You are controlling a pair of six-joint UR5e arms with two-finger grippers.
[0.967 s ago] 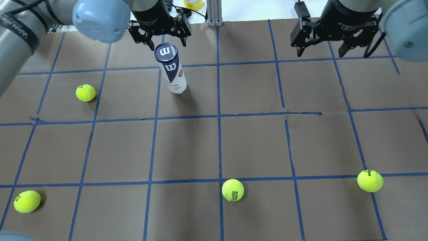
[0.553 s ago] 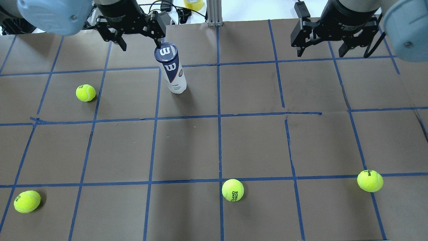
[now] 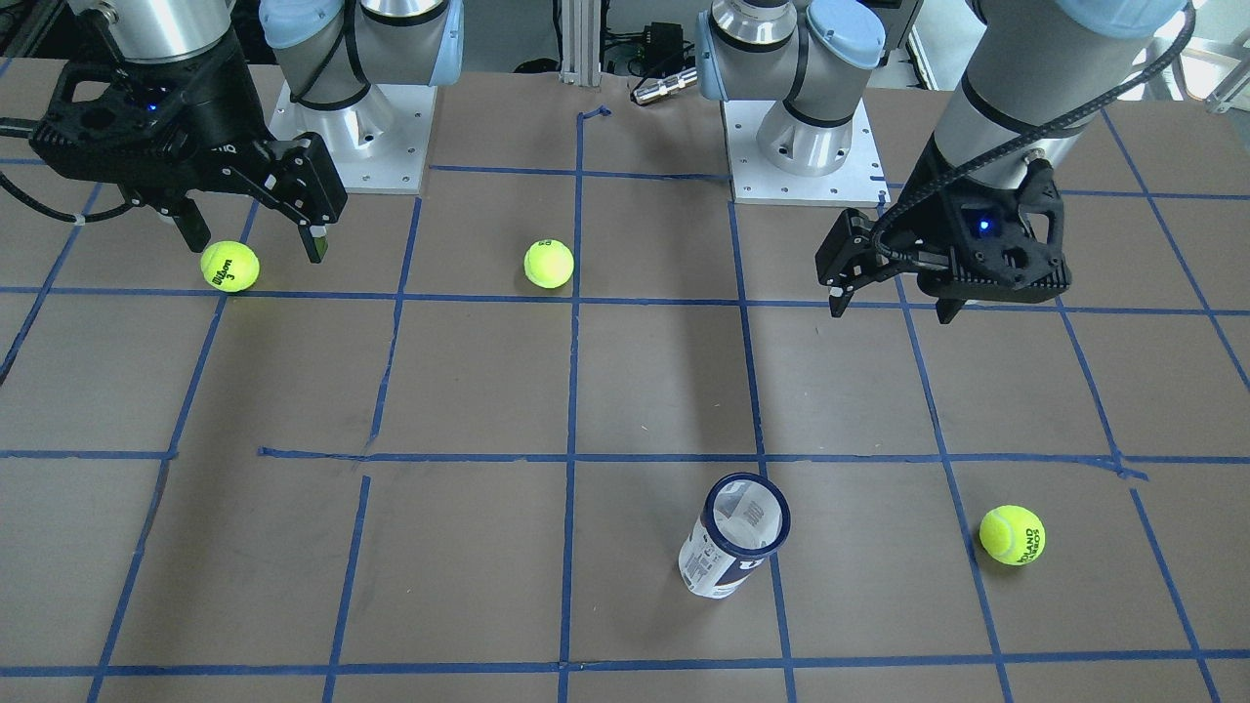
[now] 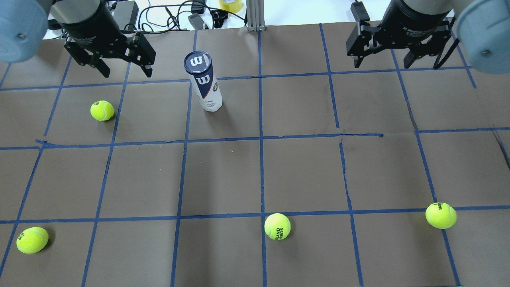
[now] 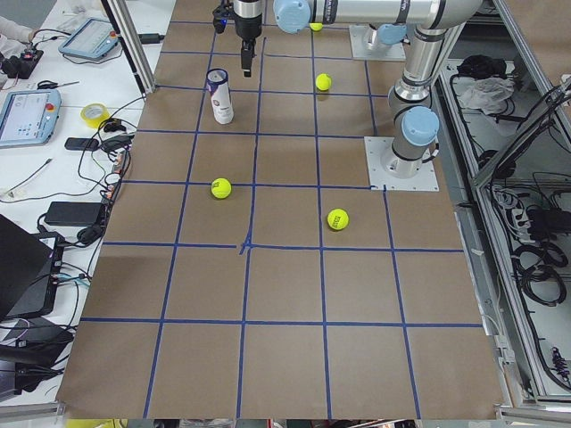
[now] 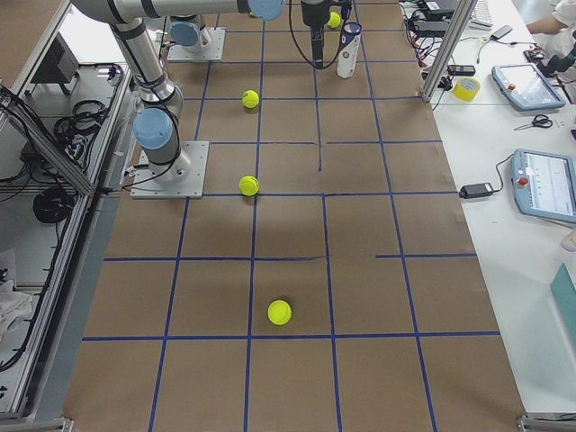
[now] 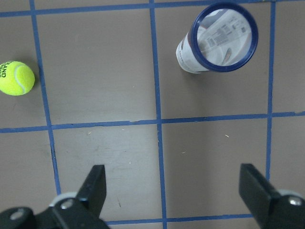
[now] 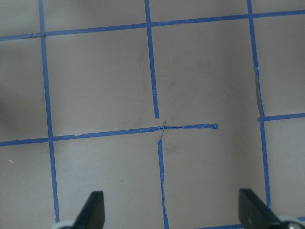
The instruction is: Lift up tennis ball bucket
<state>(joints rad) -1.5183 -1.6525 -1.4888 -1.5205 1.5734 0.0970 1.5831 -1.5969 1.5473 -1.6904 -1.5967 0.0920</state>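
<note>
Two end effectors hang above the table (image 4: 303, 171), each with its fingers spread wide and nothing held between them. The left end effector (image 4: 128, 74) is off to the left of the tennis ball tube (image 4: 203, 81), apart from it and not touching. In the left wrist view the tube sits at the upper right, outside the gap between the two fingers (image 7: 95, 188). The right end effector (image 4: 382, 63) is well apart from the tube, over the other half of the table, with only bare brown surface and blue tape lines (image 8: 157, 129) below it.

The tube stands upright on the table, its navy-rimmed lid (image 4: 197, 61) on top. It is on the far side from the robot's bases and just left of the middle tape line. Four yellow-green tennis balls lie loose on the table. One (image 4: 102, 110) is near the tube on its left; the other three (image 4: 32, 240) (image 4: 277, 226) (image 4: 440, 215) are well apart from it, closer to the robot.
</note>
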